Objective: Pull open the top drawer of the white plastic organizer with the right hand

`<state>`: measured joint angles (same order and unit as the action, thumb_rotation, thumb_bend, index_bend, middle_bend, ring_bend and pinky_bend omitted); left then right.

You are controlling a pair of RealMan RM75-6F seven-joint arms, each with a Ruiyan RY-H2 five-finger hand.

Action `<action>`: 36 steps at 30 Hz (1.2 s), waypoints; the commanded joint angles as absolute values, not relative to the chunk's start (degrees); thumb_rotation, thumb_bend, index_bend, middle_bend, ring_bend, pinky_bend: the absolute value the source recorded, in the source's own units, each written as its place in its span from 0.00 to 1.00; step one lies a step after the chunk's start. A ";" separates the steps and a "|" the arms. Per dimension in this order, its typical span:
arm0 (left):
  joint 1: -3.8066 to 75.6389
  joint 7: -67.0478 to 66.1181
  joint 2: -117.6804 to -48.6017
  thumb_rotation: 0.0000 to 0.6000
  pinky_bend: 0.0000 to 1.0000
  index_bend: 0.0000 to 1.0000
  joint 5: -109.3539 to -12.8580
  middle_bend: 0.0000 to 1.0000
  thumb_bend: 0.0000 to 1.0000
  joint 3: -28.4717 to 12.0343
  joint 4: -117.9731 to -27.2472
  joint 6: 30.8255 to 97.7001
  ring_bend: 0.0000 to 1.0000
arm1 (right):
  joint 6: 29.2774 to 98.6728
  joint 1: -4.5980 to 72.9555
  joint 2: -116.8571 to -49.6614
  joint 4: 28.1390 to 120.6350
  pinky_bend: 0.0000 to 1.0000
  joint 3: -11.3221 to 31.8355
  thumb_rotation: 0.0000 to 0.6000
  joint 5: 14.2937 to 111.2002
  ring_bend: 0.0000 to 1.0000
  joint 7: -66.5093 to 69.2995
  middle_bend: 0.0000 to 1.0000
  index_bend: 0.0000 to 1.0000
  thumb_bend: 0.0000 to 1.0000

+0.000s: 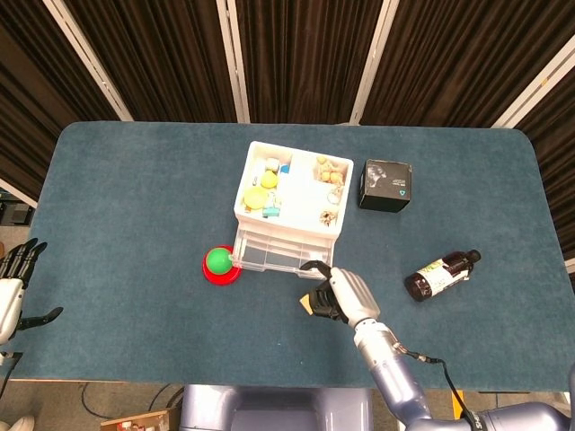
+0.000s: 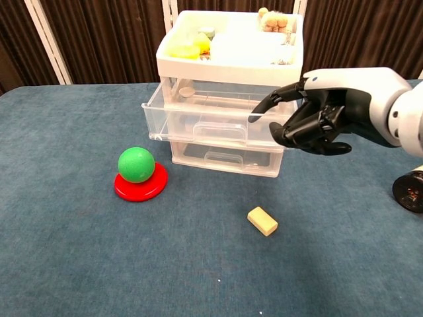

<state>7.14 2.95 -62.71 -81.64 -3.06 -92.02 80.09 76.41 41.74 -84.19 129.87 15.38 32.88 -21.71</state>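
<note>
The white plastic organizer (image 1: pixel 248 171) (image 2: pixel 228 65) stands mid-table with an open tray of small toys on top. Its clear top drawer (image 1: pixel 274 257) (image 2: pixel 198 127) sticks out well past the lower drawers and shows a small round item at its back left. My right hand (image 1: pixel 347 294) (image 2: pixel 325 120) is at the drawer's front right corner. One finger hooks over the front rim while the others curl in. My left hand (image 1: pixel 13 280) hangs off the table's left edge, fingers apart, holding nothing.
A green ball (image 1: pixel 218 259) (image 2: pixel 136 164) sits on a red disc (image 2: pixel 140 189) just left of the drawer front. A tan block (image 2: pixel 262 220) lies on the cloth below my right hand. A black box (image 1: pixel 385 185) and a brown bottle (image 1: pixel 440 274) lie to the right.
</note>
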 commanded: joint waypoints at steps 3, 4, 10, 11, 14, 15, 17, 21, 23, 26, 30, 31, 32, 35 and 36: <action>7.20 2.96 -62.62 1.00 0.11 0.05 -81.49 0.00 0.01 -3.07 -92.12 79.88 0.00 | 76.24 41.04 -83.79 130.52 0.95 14.21 1.00 33.69 0.81 -21.52 0.87 0.23 0.62; 7.19 2.95 -62.62 1.00 0.11 0.05 -81.54 0.00 0.01 -3.05 -92.12 79.92 0.00 | 76.29 40.84 -83.76 130.66 0.95 13.86 1.00 34.13 0.81 -21.48 0.87 0.17 0.61; 6.97 3.02 -62.69 1.00 0.11 0.05 -81.87 0.00 0.01 -3.05 -92.11 80.56 0.00 | 77.38 40.26 -83.45 131.16 0.95 12.01 1.00 38.05 0.80 -23.13 0.85 0.00 0.46; 6.89 3.15 -62.71 1.00 0.11 0.05 -81.99 0.00 0.01 -3.05 -92.06 80.77 0.00 | 77.92 40.15 -83.40 131.29 0.95 11.69 1.00 38.98 0.80 -23.69 0.85 0.00 0.45; 6.73 3.27 -62.75 1.00 0.11 0.05 -82.27 0.00 0.01 -2.98 -91.93 81.14 0.00 | 79.72 39.57 -83.15 131.81 0.94 10.89 1.00 41.84 0.79 -24.99 0.84 0.00 0.44; 6.68 3.28 -62.74 1.00 0.11 0.05 -82.33 0.00 0.01 -2.95 -91.91 81.22 0.00 | 80.44 39.25 -82.82 132.10 0.94 10.39 1.00 43.02 0.78 -25.64 0.84 0.00 0.44; 6.58 3.28 -62.69 1.00 0.11 0.05 -82.45 0.00 0.01 -2.92 -91.92 81.43 0.00 | 81.71 38.50 -81.94 132.76 0.93 9.44 1.00 45.20 0.77 -26.58 0.83 0.00 0.44; 6.17 3.33 -62.52 1.00 0.11 0.06 -82.83 0.00 0.02 -2.84 -92.02 82.30 0.00 | 84.91 35.65 -77.83 133.84 0.82 5.96 1.00 51.38 0.64 -28.49 0.68 0.00 0.41; 5.93 3.27 -62.41 1.00 0.11 0.06 -83.15 0.00 0.02 -2.74 -92.10 82.78 0.00 | 85.72 33.96 -75.14 133.67 0.70 3.76 1.00 54.61 0.50 -28.68 0.54 0.00 0.38; 5.44 2.82 -62.34 1.00 0.11 0.06 -84.00 0.00 0.02 -2.49 -92.12 83.96 0.00 | 85.97 30.82 -69.70 132.38 0.50 -0.74 1.00 59.71 0.22 -27.76 0.25 0.00 0.30; 4.95 0.79 -62.72 1.00 0.10 0.06 -85.14 0.00 0.02 -2.18 -91.79 85.42 0.00 | 85.83 26.49 -63.52 128.11 0.22 -6.46 1.00 65.30 0.00 -24.40 0.01 0.00 0.23; 4.85 -0.28 -62.88 1.00 0.10 0.06 -85.38 0.00 0.02 -2.13 -91.71 85.79 0.00 | 86.02 25.02 -62.20 126.24 0.18 -8.02 1.00 66.82 0.00 -22.95 0.00 0.00 0.23; 4.76 -1.35 -63.05 1.00 0.09 0.05 -85.54 0.00 0.01 -2.11 -91.63 86.11 0.00 | 86.20 23.67 -61.32 124.22 0.16 -9.32 1.00 68.42 0.00 -21.49 0.00 0.00 0.22; 4.57 -3.74 -63.58 1.00 0.09 0.05 -85.61 0.00 0.01 -2.17 -91.57 86.72 0.00 | 87.28 20.23 -60.78 118.53 0.12 -11.72 1.00 72.17 0.00 -18.19 0.00 0.00 0.21; 4.54 -4.26 -63.75 1.00 0.08 0.05 -85.53 0.00 0.01 -2.23 -91.63 86.82 0.00 | 87.91 19.05 -61.19 116.35 0.12 -12.20 1.00 73.49 0.00 -17.27 0.00 0.00 0.20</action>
<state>4.72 -3.21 -63.32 -85.44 -2.19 -91.66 86.36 86.51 22.87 -62.15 121.59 -9.33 69.46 -20.73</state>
